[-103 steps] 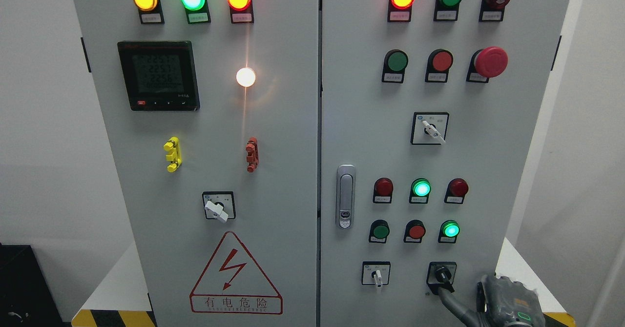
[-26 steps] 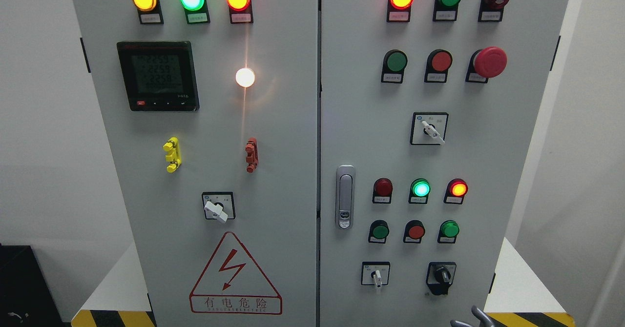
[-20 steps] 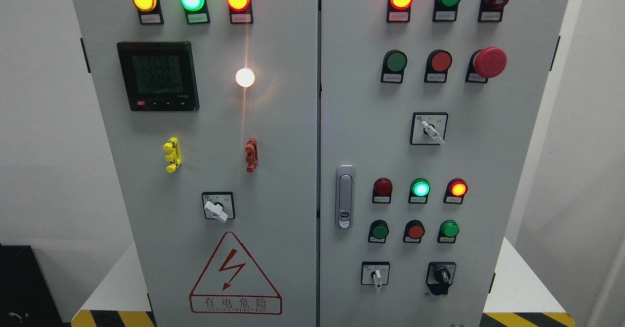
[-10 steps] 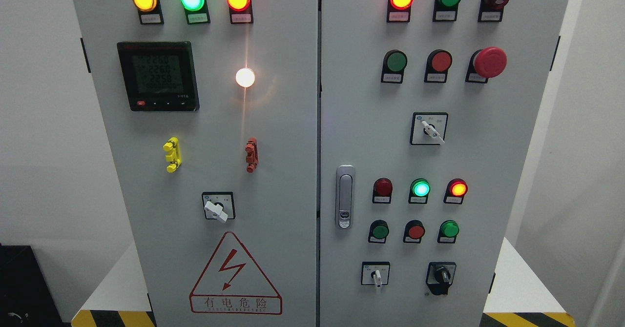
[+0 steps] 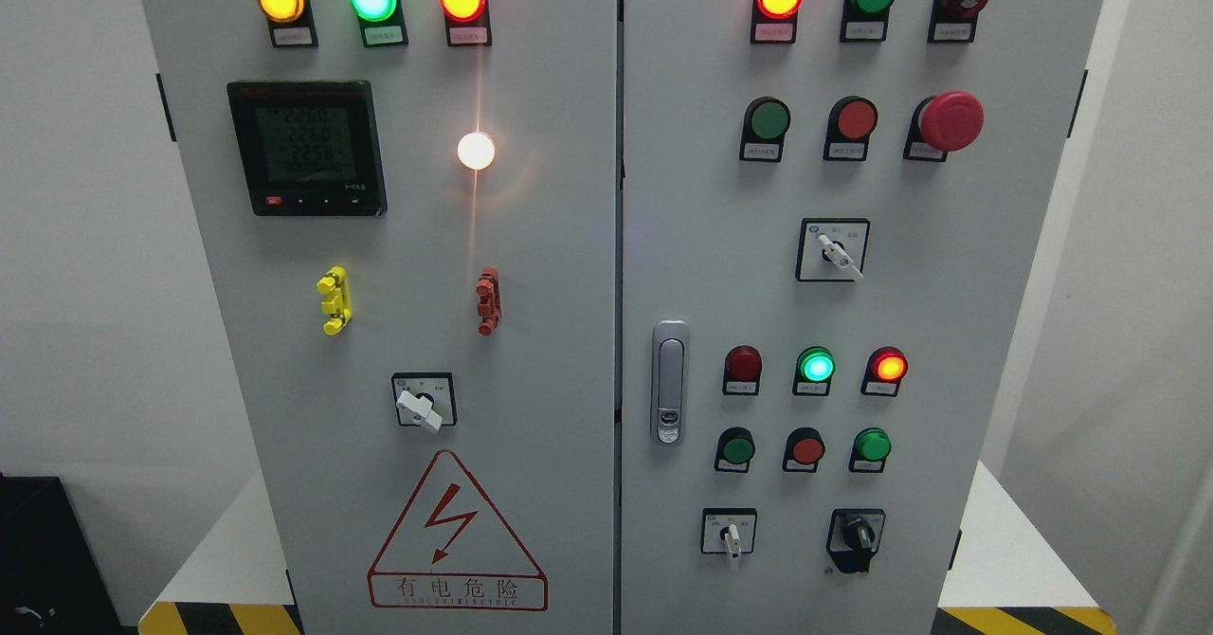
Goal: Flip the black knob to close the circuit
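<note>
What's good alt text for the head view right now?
A grey two-door cabinet fills the frame, no robot hand in view. The black knob sits at the right door's lower right; above it one red lamp and one green lamp glow. The left door carries a meter, lit lamps and a warning triangle.

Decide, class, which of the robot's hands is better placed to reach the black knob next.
Right, tentatively: neither hand shows now, but the black knob sits at the cabinet's lower right, on the right arm's side.
</note>
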Available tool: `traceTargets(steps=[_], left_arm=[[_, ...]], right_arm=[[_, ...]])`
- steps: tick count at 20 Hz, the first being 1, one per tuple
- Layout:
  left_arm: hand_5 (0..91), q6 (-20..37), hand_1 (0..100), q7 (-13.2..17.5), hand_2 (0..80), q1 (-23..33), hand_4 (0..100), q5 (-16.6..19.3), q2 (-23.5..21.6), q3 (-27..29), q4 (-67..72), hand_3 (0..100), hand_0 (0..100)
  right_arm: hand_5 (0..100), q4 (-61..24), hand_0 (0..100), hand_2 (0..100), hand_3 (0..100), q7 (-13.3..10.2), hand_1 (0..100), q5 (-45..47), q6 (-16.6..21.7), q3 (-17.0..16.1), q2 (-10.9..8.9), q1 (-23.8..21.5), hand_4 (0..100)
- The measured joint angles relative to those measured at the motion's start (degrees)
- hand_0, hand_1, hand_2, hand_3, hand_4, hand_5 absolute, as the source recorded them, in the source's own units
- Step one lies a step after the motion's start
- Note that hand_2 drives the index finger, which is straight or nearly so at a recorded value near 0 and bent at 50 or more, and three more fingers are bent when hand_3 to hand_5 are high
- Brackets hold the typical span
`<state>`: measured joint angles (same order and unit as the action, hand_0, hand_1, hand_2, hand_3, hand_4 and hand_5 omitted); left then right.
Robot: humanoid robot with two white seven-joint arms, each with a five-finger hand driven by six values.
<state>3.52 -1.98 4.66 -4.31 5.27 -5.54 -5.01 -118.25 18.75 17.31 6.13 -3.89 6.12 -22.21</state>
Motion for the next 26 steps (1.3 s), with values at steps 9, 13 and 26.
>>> traceTargets(steps=[9,13,26], left_arm=[[0.0,0.0,56,0.0,0.0,0.0,0,0.0,0.0,0.0,0.0,0,12],[0.0,0.0,56,0.0,0.0,0.0,0,0.0,0.0,0.0,0.0,0,12],[0.0,0.0,56,0.0,0.0,0.0,0,0.0,0.0,0.0,0.0,0,12]], right_arm=[[0,1.2,0,0,0,0.0,0,0.1,0.9,-0.2,-0.02,0.0,0],[0,1.8,0,0,0,-0.4,0,0.1,0.9,-0.4,-0.03,0.0,0],[0,2.9,0,0,0,-0.5,0,0.2,1.0,-0.7,-0.05,0.1,0]])
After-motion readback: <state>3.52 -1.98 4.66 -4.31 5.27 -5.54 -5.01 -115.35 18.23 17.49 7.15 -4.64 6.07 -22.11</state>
